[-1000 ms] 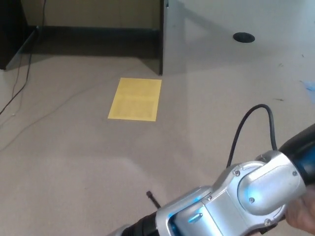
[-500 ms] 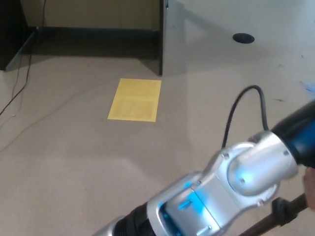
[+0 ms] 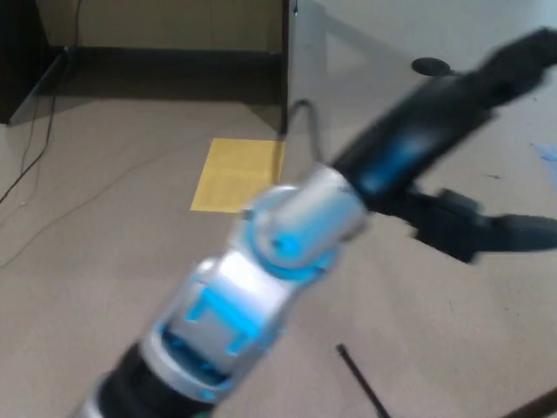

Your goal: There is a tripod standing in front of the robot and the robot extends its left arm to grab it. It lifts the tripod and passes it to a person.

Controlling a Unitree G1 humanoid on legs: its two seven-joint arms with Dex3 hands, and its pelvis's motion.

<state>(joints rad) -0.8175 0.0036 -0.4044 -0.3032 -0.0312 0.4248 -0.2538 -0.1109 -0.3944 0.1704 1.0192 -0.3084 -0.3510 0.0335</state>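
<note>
My left arm crosses the picture from bottom left to top right, blurred by motion, with a silver joint lit blue and a black forearm. The left hand is a dark blur at the top right edge, and its grip cannot be made out. Just under the forearm at the right, the hand's black thumb shows as a blurred block with a bar reaching the right edge. A thin black tripod leg slants over the floor at the bottom. Whether the hand holds the tripod cannot be told. My right hand is out of view.
A yellow sheet lies on the beige floor behind the arm. A grey panel stands at the back, with a round black disc on the floor beside it. Cables run along the left by dark furniture.
My left arm has swung up from the bottom right to span the picture diagonally. The tripod part sank towards the bottom right corner. The person's hand at the right edge no longer shows.
</note>
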